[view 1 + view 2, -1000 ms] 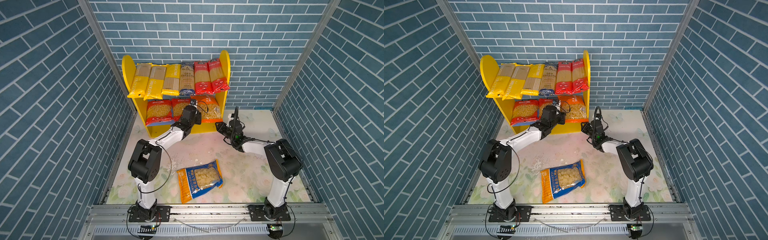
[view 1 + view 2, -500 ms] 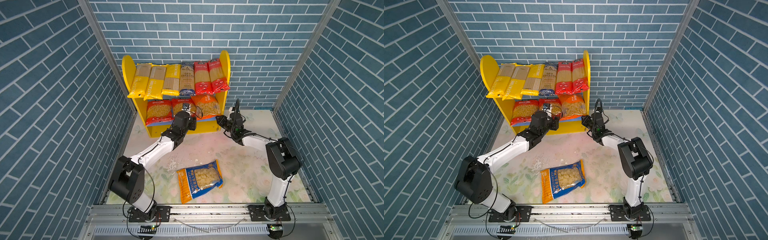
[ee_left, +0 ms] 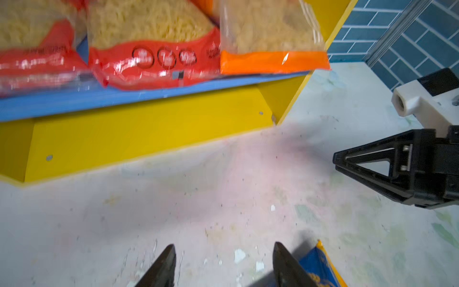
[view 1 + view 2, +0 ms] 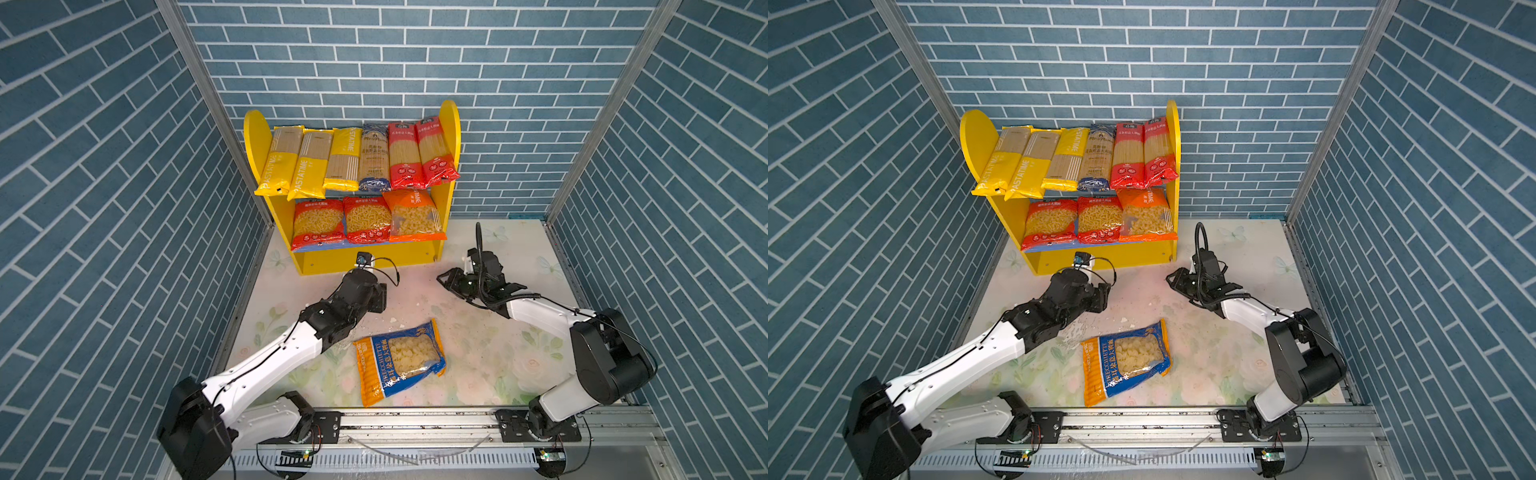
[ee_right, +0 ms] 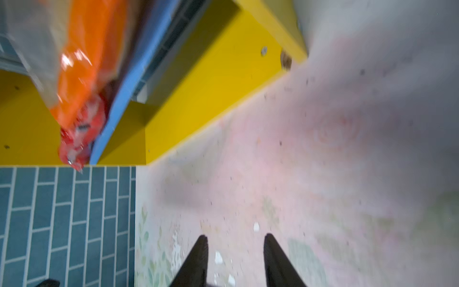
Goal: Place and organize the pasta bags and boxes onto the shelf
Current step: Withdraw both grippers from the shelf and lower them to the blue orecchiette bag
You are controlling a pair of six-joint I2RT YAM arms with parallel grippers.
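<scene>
The shelf (image 4: 365,259) stands at the back, seen in both top views. Its upper board carries three yellow spaghetti packs (image 4: 307,166), a dark blue one (image 4: 374,158) and two red ones (image 4: 415,153). On the blue lower board lie two red bags (image 4: 343,220) and an orange bag (image 4: 415,216). A blue-orange pasta bag (image 4: 399,359) lies flat on the table. My left gripper (image 4: 379,296) hovers just behind it, open and empty (image 3: 223,248). My right gripper (image 4: 443,277) is open and empty (image 5: 236,238), right of the shelf's front.
Blue brick walls (image 4: 124,208) close in the table on three sides. A metal rail (image 4: 415,419) runs along the front edge. Small white crumbs (image 4: 392,320) dot the floral table top (image 4: 478,345). The right gripper's finger (image 3: 347,159) shows in the left wrist view.
Both arms have drawn back from the shelf's lower board toward the front. Both grippers have opened wider. The orange bag stays on the lower board.
</scene>
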